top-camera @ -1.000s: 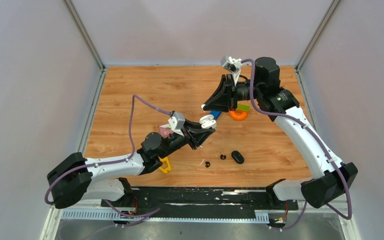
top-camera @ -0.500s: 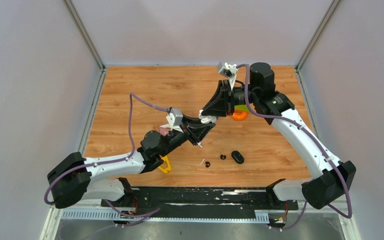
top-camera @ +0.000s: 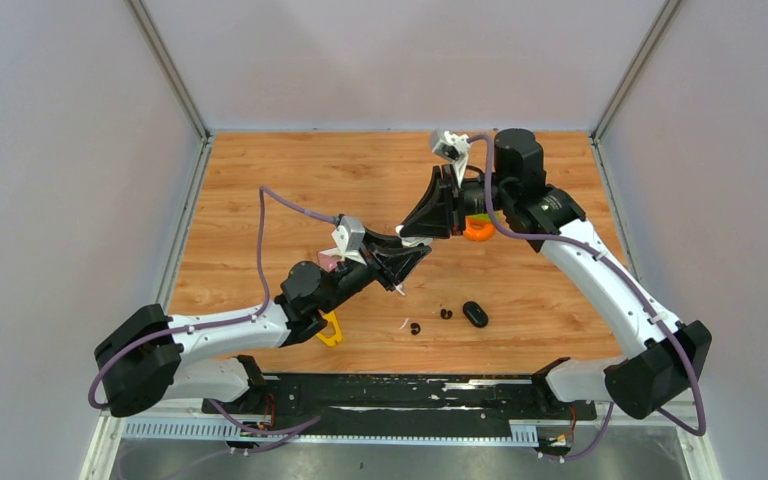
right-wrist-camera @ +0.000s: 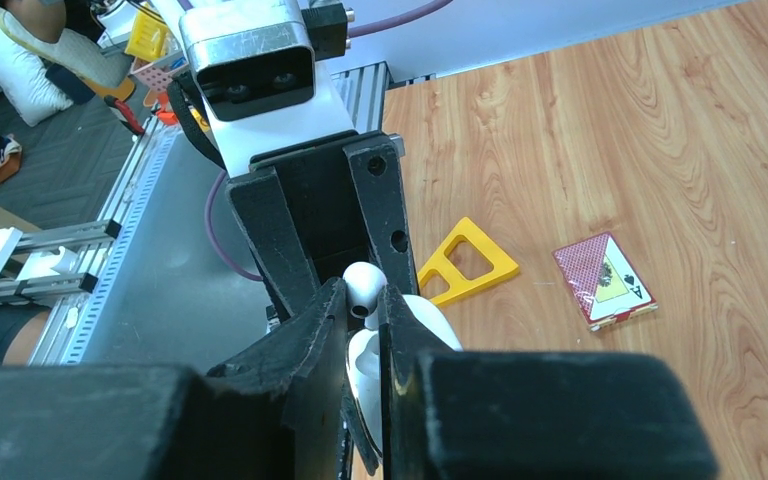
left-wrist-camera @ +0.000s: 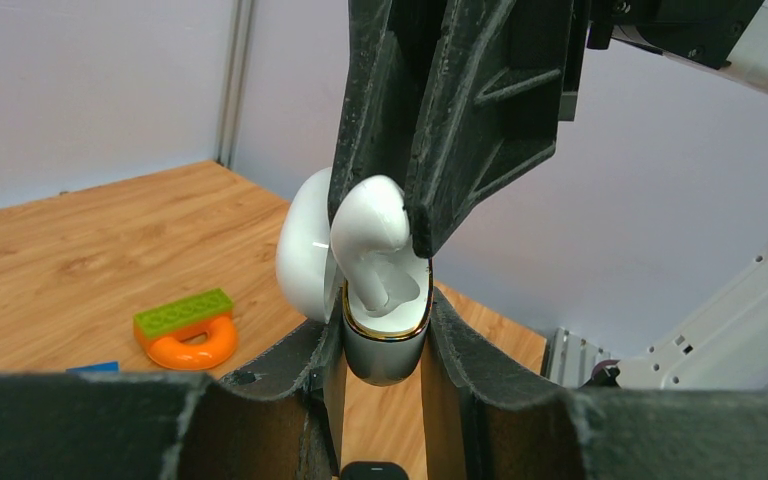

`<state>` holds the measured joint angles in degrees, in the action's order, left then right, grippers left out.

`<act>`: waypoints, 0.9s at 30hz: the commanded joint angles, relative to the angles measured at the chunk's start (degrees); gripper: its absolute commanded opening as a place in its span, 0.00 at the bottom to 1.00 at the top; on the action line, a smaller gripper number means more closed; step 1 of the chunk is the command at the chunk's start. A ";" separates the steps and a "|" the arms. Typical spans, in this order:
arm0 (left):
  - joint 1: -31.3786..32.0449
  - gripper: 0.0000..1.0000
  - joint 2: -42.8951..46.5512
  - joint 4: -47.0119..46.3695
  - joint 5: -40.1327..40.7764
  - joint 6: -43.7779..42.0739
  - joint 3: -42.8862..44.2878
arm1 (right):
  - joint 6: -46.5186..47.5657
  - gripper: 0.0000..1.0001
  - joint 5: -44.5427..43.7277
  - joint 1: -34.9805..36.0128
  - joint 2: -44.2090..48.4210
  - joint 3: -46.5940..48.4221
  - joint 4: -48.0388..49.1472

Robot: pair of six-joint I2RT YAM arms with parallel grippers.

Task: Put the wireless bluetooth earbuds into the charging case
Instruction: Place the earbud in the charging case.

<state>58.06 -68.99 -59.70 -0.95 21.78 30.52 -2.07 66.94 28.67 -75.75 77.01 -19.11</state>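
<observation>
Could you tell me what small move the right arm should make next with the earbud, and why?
Probably press the white earbud straight down a little deeper. The right gripper pinches it with its stem inside the open charging case, which the left gripper clamps, but the bud's head sits well above the rim, so it does not look seated.

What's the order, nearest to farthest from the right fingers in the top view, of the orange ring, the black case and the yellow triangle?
1. Orange ring, tucked just behind the right fingers.
2. Black case, toward the near edge, right of centre.
3. Yellow triangle, near edge, beside the left arm.
</observation>
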 commanded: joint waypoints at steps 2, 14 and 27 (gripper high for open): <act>0.14 0.00 1.34 -3.68 0.83 0.46 2.31 | 5.85 0.15 -0.16 0.34 2.33 0.24 -1.62; 0.19 0.00 1.44 -3.07 2.27 0.32 2.63 | 9.89 0.15 -0.38 0.34 3.02 -0.23 -4.45; 0.19 0.00 1.63 -3.43 2.20 0.08 2.87 | 9.76 0.15 -0.52 0.40 3.22 -2.62 -2.88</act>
<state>58.06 -68.88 -59.33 0.10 21.85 30.52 6.31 65.98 28.75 -73.91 75.33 -22.57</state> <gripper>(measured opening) 0.348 0.153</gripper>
